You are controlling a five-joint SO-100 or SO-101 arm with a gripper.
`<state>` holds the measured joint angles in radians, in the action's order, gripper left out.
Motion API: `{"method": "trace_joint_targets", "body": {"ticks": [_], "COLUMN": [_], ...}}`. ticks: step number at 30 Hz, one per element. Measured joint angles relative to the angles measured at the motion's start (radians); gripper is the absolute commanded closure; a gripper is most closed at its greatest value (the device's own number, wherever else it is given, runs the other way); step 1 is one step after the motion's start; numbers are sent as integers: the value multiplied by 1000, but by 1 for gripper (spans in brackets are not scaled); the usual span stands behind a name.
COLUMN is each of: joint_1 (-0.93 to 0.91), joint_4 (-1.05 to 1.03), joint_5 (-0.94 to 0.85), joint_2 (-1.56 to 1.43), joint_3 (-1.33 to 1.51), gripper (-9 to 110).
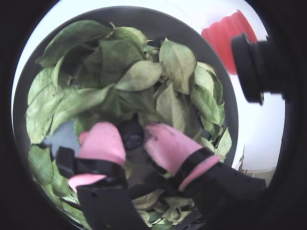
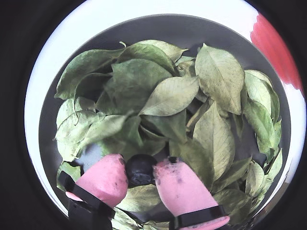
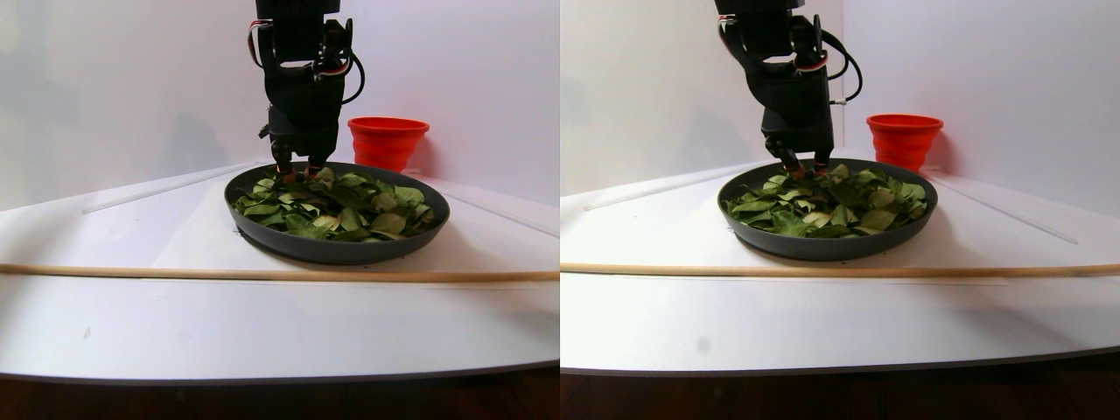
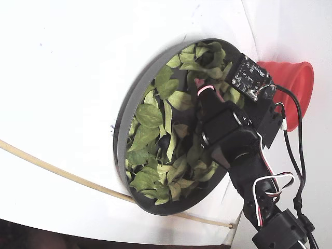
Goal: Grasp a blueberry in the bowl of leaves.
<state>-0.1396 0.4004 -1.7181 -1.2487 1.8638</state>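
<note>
End effector: down in the bowl, pink-padded fingers (image 2: 103,179) nearly closed; midpoint (image 2: 140,173) sits on the berry, and in the other wrist view at (image 1: 132,136).
Grip: both pads appear to touch a dark round blueberry (image 2: 139,170), one on each side; it is seen between them again at (image 1: 131,134).
Blueberry location: near the bowl's rim, low in both wrist views, resting among the leaves.
Bowl: dark grey, wide and shallow (image 4: 120,115), standing on the white tabletop (image 4: 62,78); rim also visible at (image 3: 337,251).
Leaves: green, light and dark, filling most of the bowl (image 2: 168,96); bare grey floor shows just beside the left pad in a wrist view.
Arm: black, descending steeply onto the far side of the bowl in the stereo pair view (image 3: 302,96).
Red cup: behind the bowl, apart from it (image 3: 388,140).
Wooden stick: lies across the tabletop in front of the bowl (image 3: 262,274).
</note>
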Motion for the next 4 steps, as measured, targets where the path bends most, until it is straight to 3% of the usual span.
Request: {"method": "trace_joint_targets", "body": {"ticks": [4], "joint_1": [-3], "joint_4": [0], "joint_5": [-8], "joint_2": [0], "joint_3": [8], "gripper": [92]}}
